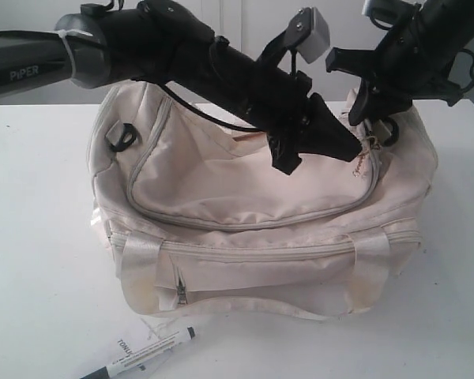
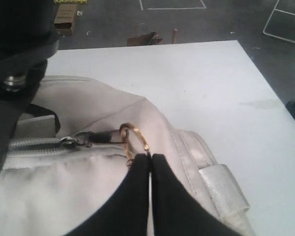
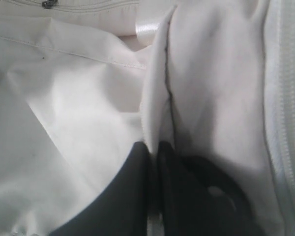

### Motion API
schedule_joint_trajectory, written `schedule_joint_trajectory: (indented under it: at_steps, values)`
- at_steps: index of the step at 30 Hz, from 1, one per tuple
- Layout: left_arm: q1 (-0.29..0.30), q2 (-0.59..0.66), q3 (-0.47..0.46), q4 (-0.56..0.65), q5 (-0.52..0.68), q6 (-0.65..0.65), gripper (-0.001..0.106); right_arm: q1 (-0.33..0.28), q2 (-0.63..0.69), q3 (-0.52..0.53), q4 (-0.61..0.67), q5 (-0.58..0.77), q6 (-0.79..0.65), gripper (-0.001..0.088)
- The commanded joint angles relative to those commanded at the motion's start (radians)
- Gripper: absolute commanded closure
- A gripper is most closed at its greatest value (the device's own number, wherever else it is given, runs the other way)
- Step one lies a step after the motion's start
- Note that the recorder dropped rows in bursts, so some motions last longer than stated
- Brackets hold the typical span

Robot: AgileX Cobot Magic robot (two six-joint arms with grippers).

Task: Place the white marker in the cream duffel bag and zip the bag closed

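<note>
The cream duffel bag (image 1: 245, 197) sits mid-table with its curved top flap lying down. My left gripper (image 1: 354, 152) reaches across to the bag's right end. In the left wrist view it (image 2: 150, 157) is shut on the gold keychain ring (image 2: 134, 139), which hangs from the zipper pull (image 2: 71, 141). My right gripper (image 1: 379, 125) is at the bag's far right end. In its own view it (image 3: 154, 145) is shut on a fold of the cream fabric (image 3: 157, 88). The white marker (image 1: 154, 348) lies on the table in front of the bag, away from both grippers.
A white paper tag (image 1: 125, 346) lies under the marker near the table's (image 1: 31, 237) front edge. A black strap ring (image 1: 122, 136) sits on the bag's left end. Satin handles (image 1: 138, 260) hang down its front. Beyond the table edge is dark floor with a cardboard box (image 2: 66, 14).
</note>
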Motion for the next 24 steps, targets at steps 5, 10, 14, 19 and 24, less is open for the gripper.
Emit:
schedule_joint_trajectory:
  at_steps: [5, 10, 14, 19, 24]
  values:
    - [-0.04, 0.0, 0.0, 0.089, -0.049, -0.008, 0.105, 0.0, 0.0, 0.0, 0.0, 0.0, 0.0, 0.0868]
    - [-0.058, -0.015, 0.0, 0.156, -0.081, -0.046, 0.105, 0.0, 0.0, 0.0, 0.0, 0.0, 0.0, 0.0868]
    - [-0.074, -0.035, 0.0, 0.216, -0.089, -0.05, 0.105, 0.0, 0.0, 0.0, 0.0, -0.006, 0.0, 0.0868]
    - [-0.08, -0.046, 0.0, 0.229, -0.103, -0.064, 0.105, 0.0, 0.0, 0.0, 0.0, -0.006, 0.0, 0.0868]
    - [-0.099, -0.048, 0.0, 0.322, -0.101, -0.088, 0.105, 0.0, 0.0, 0.0, -0.002, -0.006, 0.0, 0.0868]
